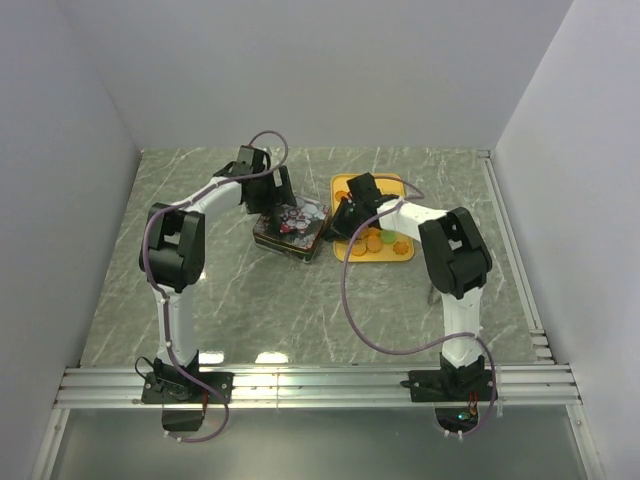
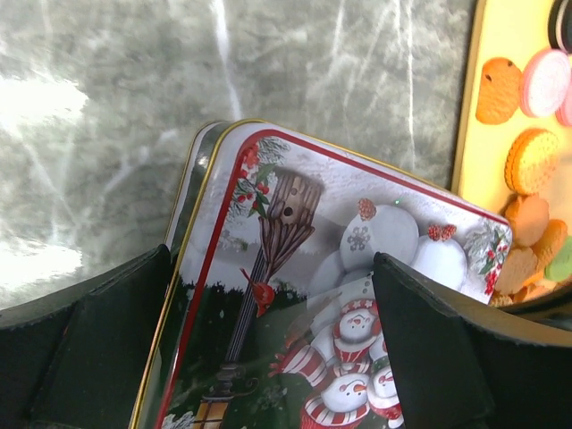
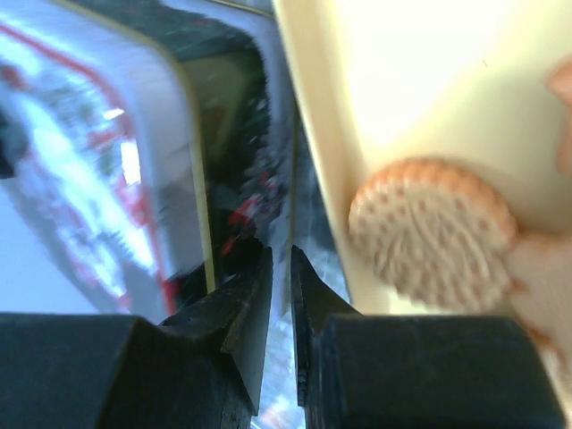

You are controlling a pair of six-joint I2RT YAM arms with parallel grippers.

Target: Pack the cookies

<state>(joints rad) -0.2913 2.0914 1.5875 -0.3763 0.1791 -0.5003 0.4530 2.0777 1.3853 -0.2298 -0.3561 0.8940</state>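
The cookies (image 1: pixel 375 243), mostly orange and tan rounds, lie on a yellow tray (image 1: pixel 395 185). A tin with a snowman lid (image 1: pixel 290 228) stands left of the tray. In the left wrist view the lid (image 2: pixel 295 232) sits shifted on the tin, and orange and pink cookies (image 2: pixel 499 89) show at the right. My left gripper (image 2: pixel 273 259) is wide open over the lid, one finger at its left edge and one above its right part. My right gripper (image 3: pixel 281 255) is between tin and tray, nearly closed on the tin's thin side wall (image 3: pixel 288 152). A tan cookie (image 3: pixel 429 232) lies beside it.
The tray's rim (image 2: pixel 474 116) runs close along the tin's right side. The tray also shows in the right wrist view (image 3: pixel 393 80). White walls enclose the marble table (image 1: pixel 200 290) on three sides. A metal rail (image 1: pixel 320 385) runs along the near edge.
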